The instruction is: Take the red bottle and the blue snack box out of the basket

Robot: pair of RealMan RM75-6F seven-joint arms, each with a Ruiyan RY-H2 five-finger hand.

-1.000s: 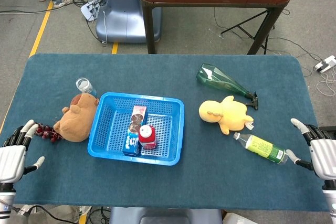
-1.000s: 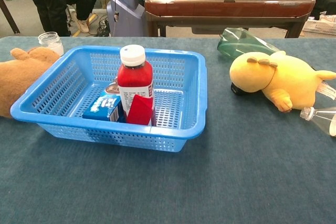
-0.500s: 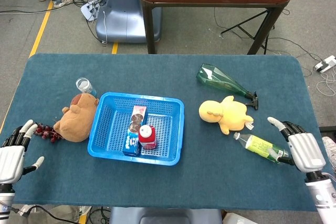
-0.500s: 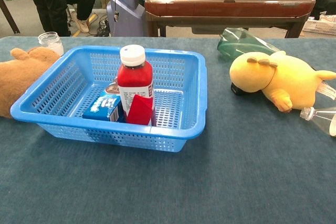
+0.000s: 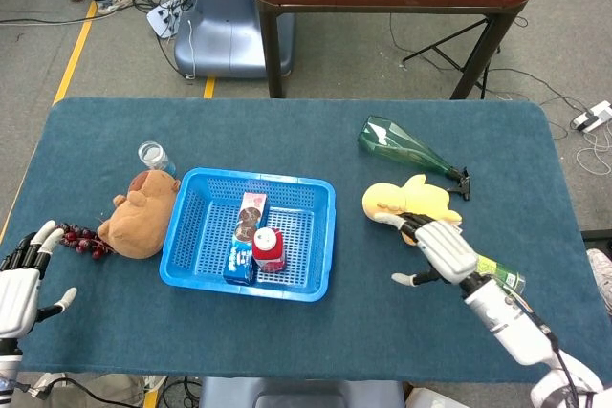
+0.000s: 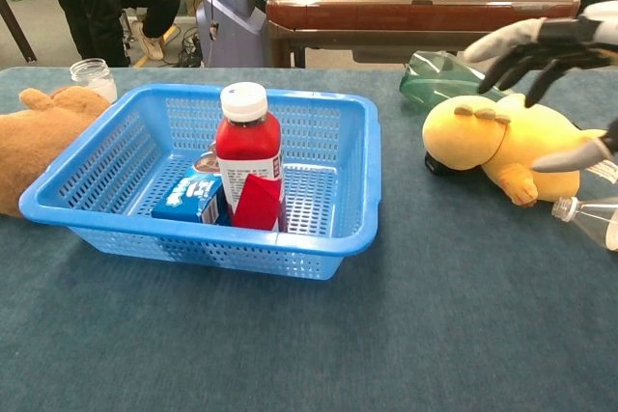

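A red bottle (image 5: 269, 249) (image 6: 248, 156) with a white cap stands upright in the blue basket (image 5: 191, 246) (image 6: 352, 195). The blue snack box (image 5: 246, 236) (image 6: 193, 194) lies next to it on its left side. My right hand (image 5: 439, 247) (image 6: 550, 50) is open with fingers spread, raised over the table to the right of the basket, just in front of the yellow plush. My left hand (image 5: 21, 282) is open at the table's near left corner, far from the basket; the chest view does not show it.
A brown plush (image 5: 137, 214) (image 6: 39, 142) lies against the basket's left side, with dark grapes (image 5: 86, 241) and a glass jar (image 5: 153, 156) nearby. A yellow plush (image 5: 406, 205) (image 6: 507, 147), a dark green bottle (image 5: 406, 148) and a clear bottle with a green label (image 5: 502, 274) lie right of the basket.
My right hand has swept left from the table's right edge toward the basket and now hovers by the yellow plush. My left hand has barely moved.
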